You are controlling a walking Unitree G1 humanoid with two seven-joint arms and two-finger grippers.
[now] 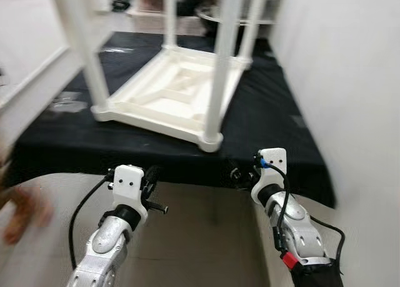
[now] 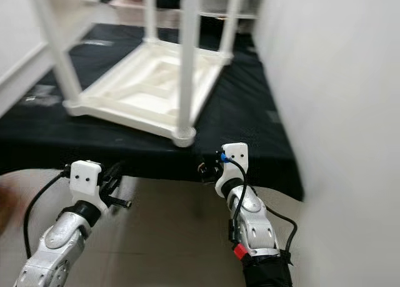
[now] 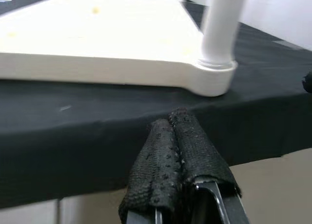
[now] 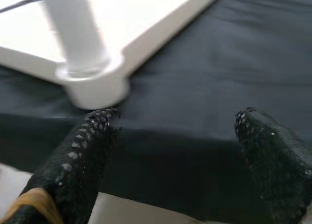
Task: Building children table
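A: Just ahead of the left claw (image 3: 171,124) runs the near edge of the black-covered table (image 1: 275,121). How do its fingers stand?

B: Pressed flat together, with nothing between them. The claw hangs in front of the table's edge, about level with the cloth, over the tiled floor (image 1: 187,237).

A: And off to its left?

B: A blurred hand (image 1: 19,209) at the frame's border (too smeared to say more).

A: Where is the children table from there?

B: The white children table (image 1: 169,90) lies upside down on the black cloth, beyond both claws, top face down and legs pointing up. Its nearest corner leg (image 1: 219,62) stands between the two claws and farther in, seated in a round socket at the corner.

A: Now the right claw (image 4: 175,121).

B: Spread wide, holding nothing. Its two fingers (image 4: 85,151) hang at the table's edge, apart from the cloth as far as I can tell. That same corner socket sits just beyond its left finger, near but not touching.

A: And right of it?

B: A pale wall (image 1: 350,80) runs alongside the table, close by the right arm.
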